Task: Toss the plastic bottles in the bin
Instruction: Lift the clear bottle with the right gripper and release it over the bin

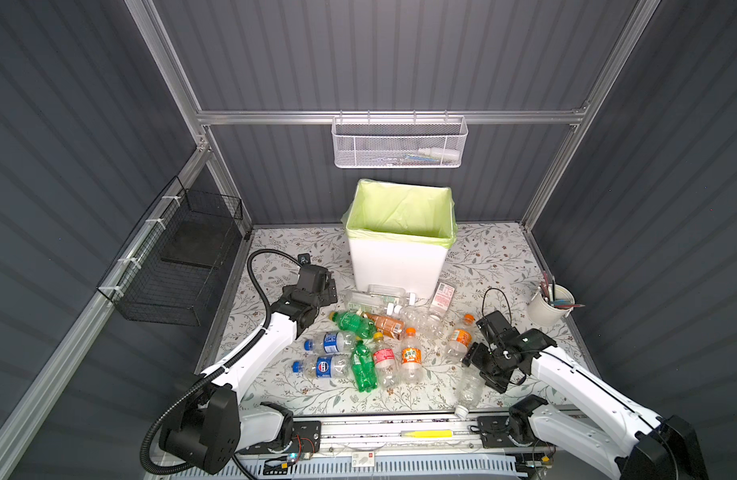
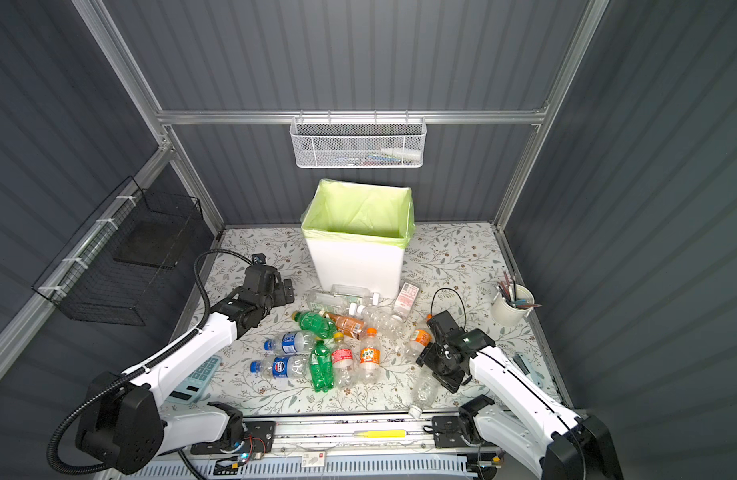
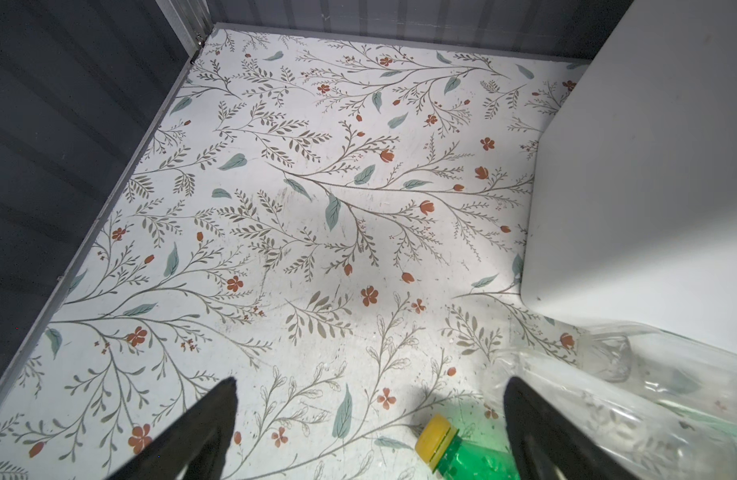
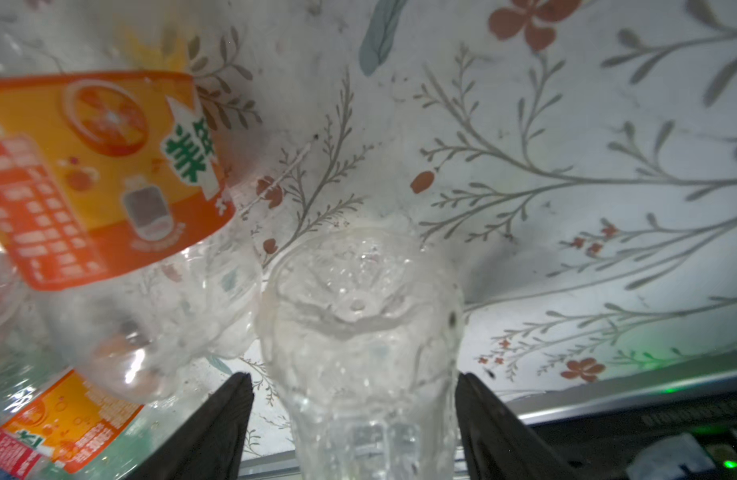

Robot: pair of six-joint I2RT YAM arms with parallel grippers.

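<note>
On the far left, my left fingers [image 3: 211,428] stand wide apart with nothing between them. They hover over bare desk [image 1: 504,257] at about ten o'clock of the heap. A green bottle [image 3: 462,453] with a yellow cap lies just beside one of them.

The plastic bottles [image 1: 411,357] lie scattered on their sides in the middle of the desk, several touching or overlapping. The bin [image 1: 396,266] stands upright at twelve o'clock, its lime-green bag open, and I see no bottle inside it.

At five o'clock of the heap a clear bottle [image 4: 358,332] lies alone, with its cap towards the front rail. My right fingers [image 4: 225,424] straddle its body, standing at a middling width. One looks to be against the wall and the other very close, so I cannot tell whether the grip is made.

I judge these bottles empty: very light, thin-walled and springy, smooth enough to slip, and round enough to roll away from a nudge. I would take this one across the body where the fingers already sit. A gentle squeeze should do, since a hard pinch could buckle the wall and squirt it out. On the labelled ones I would hold on the label band.
</note>
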